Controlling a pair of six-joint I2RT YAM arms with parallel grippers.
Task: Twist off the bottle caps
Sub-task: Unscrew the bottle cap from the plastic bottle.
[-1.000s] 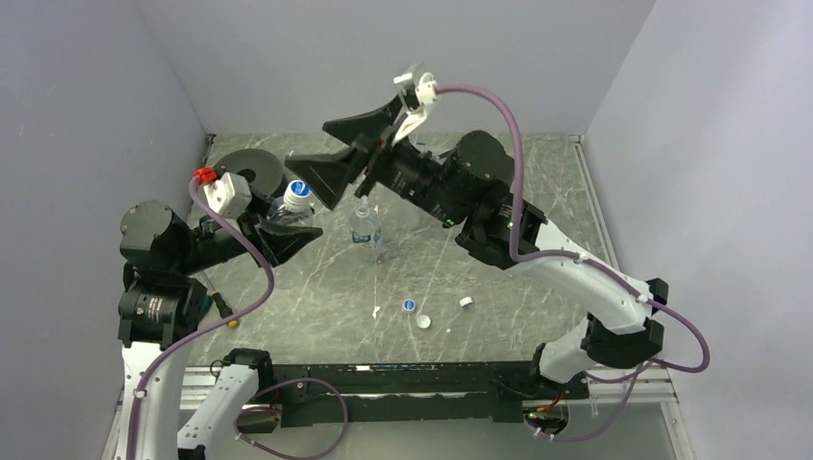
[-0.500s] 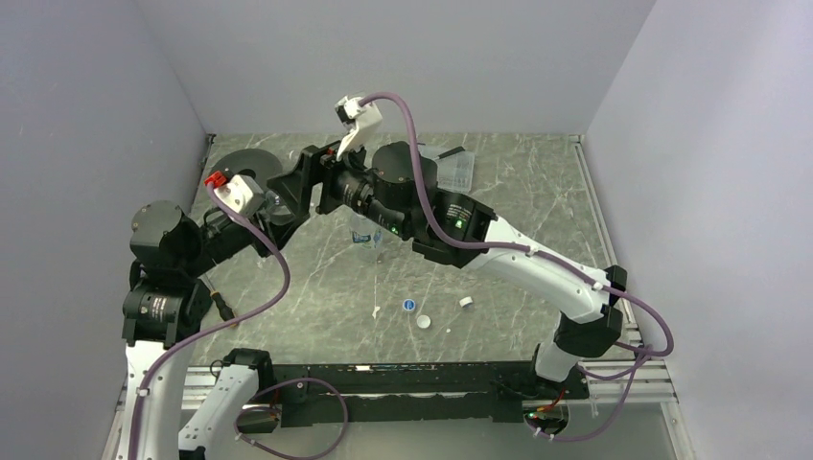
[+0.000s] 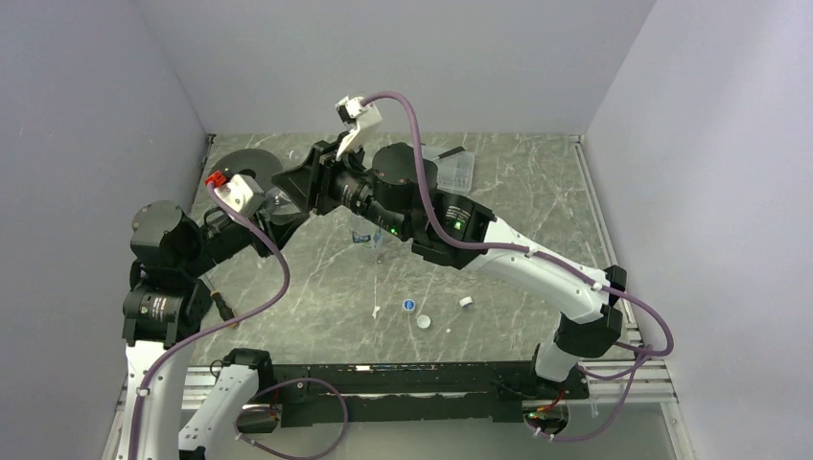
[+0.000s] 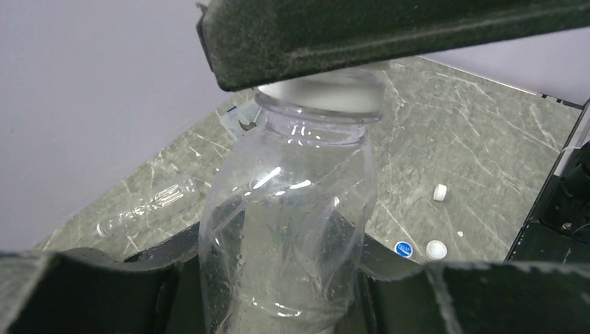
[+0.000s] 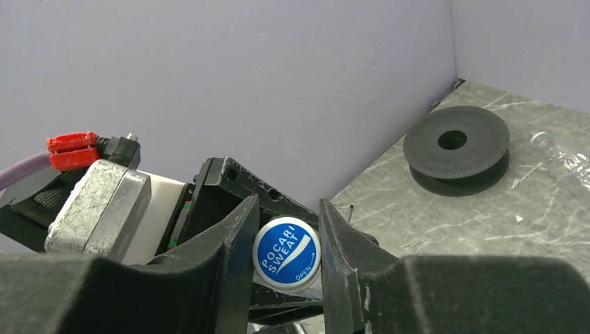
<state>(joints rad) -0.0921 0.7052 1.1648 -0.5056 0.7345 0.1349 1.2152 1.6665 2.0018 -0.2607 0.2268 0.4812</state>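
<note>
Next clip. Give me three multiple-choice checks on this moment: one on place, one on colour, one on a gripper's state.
1. The black spool lies:
A. at the table's far left corner
B. at its near right corner
C. at its centre

2. The cap between the right gripper's fingers is topped:
A. red
B. blue
C. yellow

3. The left gripper is:
A. open
B. shut on nothing
C. shut on the clear bottle

Answers:
1 A, it sits where the far and left walls meet.
2 B, blue with white lettering.
3 C, its fingers squeeze the dented bottle.
</note>
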